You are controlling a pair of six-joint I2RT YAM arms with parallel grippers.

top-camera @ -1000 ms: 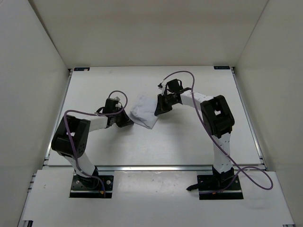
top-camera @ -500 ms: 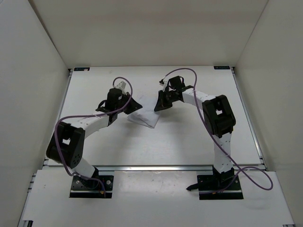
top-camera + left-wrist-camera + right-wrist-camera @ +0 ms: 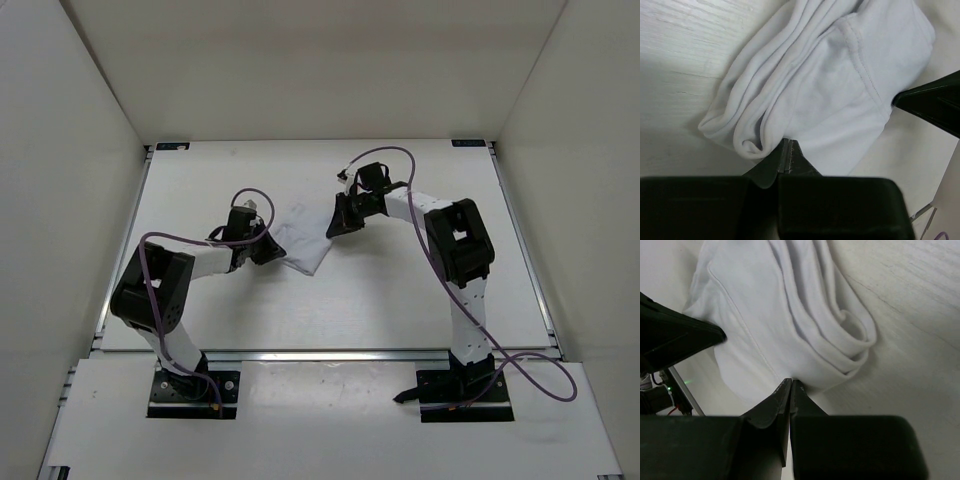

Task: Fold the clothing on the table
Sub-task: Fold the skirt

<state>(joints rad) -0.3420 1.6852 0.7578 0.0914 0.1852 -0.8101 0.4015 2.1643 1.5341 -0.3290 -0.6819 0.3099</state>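
Note:
The clothing [image 3: 303, 240] is a small bunched white cloth lying mid-table between my two grippers. My left gripper [image 3: 274, 248] is at its left edge, jaws pressed together, with a rolled fold of the clothing [image 3: 830, 85] coming out at the left gripper's [image 3: 788, 142] tips. My right gripper [image 3: 335, 222] is at the opposite edge. In the right wrist view the right gripper [image 3: 791, 381] is shut, its tips pinching the hem of the clothing [image 3: 770, 315]. Each wrist view shows the other gripper's dark finger at the far edge.
The white table [image 3: 400, 290] stretches around the cloth on all sides. A metal rail [image 3: 330, 352] runs along its near edge, and pale walls [image 3: 80, 150] enclose it on the left, right and back. Purple cables loop over both arms.
The left gripper swung toward the back of the table, then returned to the cloth's near left edge. The cloth still lies bunched. The right gripper barely moved.

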